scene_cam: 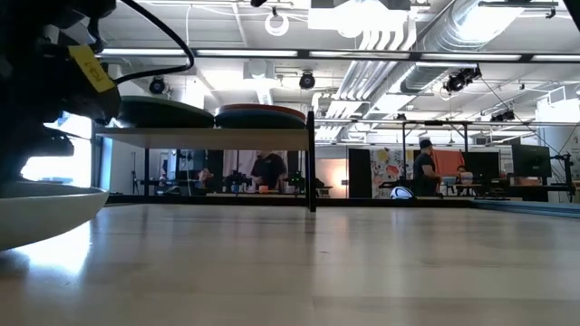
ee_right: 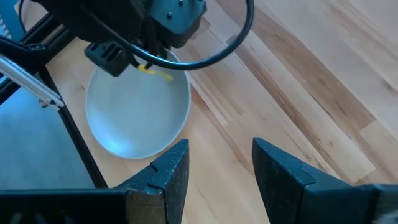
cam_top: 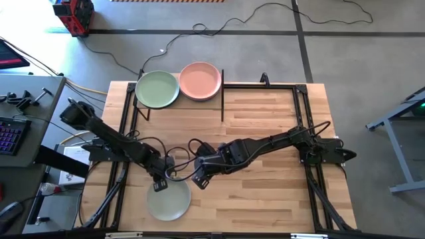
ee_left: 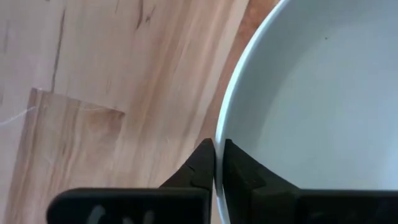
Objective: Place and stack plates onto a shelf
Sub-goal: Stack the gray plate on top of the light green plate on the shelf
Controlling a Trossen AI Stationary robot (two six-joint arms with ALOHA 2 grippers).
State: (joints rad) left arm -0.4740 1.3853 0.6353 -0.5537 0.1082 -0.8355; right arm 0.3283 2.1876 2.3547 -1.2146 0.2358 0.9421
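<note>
A pale cream-green plate [cam_top: 169, 200] lies near the table's front edge, left of the middle, and also shows in the right wrist view [ee_right: 137, 118]. My left gripper [cam_top: 159, 184] is shut on its far rim. My right gripper [cam_top: 199, 178] hangs open just right of that plate, above bare wood, with nothing between its fingers [ee_right: 221, 168]. At the far left stands the shelf [scene_cam: 272, 138], with a sage green plate [cam_top: 157, 89] and a pink plate [cam_top: 200, 80] resting side by side on its board. My left gripper pinches the plate's far rim [ee_left: 219, 130] between its two fingers, one finger inside the bowl of the plate and one outside. The fingers come steeply from above, pointing down. In the low view the plate [scene_cam: 36, 213] sits with its underside on the table.
The shelf's thin black rods [cam_top: 222, 93] stand upright at the far side. Black frame bars run along the table's left and right edges [cam_top: 307, 126]. Bare wood stretches over the table's middle and right part [cam_top: 265, 186]. People show far off in the room behind.
</note>
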